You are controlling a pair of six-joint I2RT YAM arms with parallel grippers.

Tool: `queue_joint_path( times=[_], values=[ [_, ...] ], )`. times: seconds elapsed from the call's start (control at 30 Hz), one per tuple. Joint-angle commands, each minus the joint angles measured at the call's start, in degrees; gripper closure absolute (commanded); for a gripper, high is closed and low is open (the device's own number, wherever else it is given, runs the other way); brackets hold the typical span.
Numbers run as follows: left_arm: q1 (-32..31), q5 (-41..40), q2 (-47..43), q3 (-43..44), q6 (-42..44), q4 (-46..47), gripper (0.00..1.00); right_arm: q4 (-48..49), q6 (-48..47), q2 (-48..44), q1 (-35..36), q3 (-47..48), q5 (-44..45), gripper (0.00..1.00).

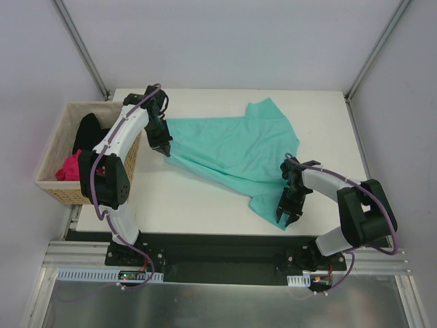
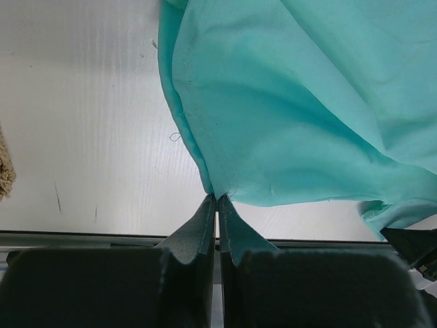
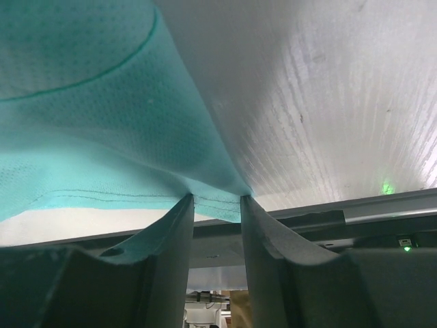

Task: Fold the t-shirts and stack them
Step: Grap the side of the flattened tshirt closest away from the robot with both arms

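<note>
A teal t-shirt [image 1: 235,147] lies spread and wrinkled across the middle of the white table [image 1: 191,205]. My left gripper [image 1: 164,149] is at the shirt's left edge. In the left wrist view it [image 2: 217,197] is shut, pinching a corner of the teal cloth [image 2: 307,102]. My right gripper [image 1: 287,219] is at the shirt's near right corner, by the table's front edge. Its jaws [image 3: 216,199] stand apart, and the stitched hem of the teal cloth [image 3: 102,102] stretches across the gap at the tips. A black t-shirt [image 1: 87,133] and a magenta t-shirt [image 1: 68,167] lie in the basket.
A woven wicker basket [image 1: 61,193] stands on the table's left end, beside the left arm. Grey walls and metal posts enclose the table at the back and sides. A metal rail with the arm bases runs along the near edge.
</note>
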Motion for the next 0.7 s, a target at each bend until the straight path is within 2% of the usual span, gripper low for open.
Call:
queue_joint_path(
  times=[0.0,0.4,0.67],
  values=[
    [1.1,-0.5,-0.9,1.9,1.6,-2.7,1.00,-1.7,3.6,-1.4,-0.3,0.7,2.4,0.64],
    [1.8,0.2,-0.8,2.1,2.5,-2.7,1.00,-4.2,5.5,-4.7,-0.1,2.1,5.6,0.64],
    [2.5,0.1,-1.8,1.8,2.9,-2.7,1.00,-3.0,6.5,-3.2,0.8,1.8,3.2,0.64]
  ],
)
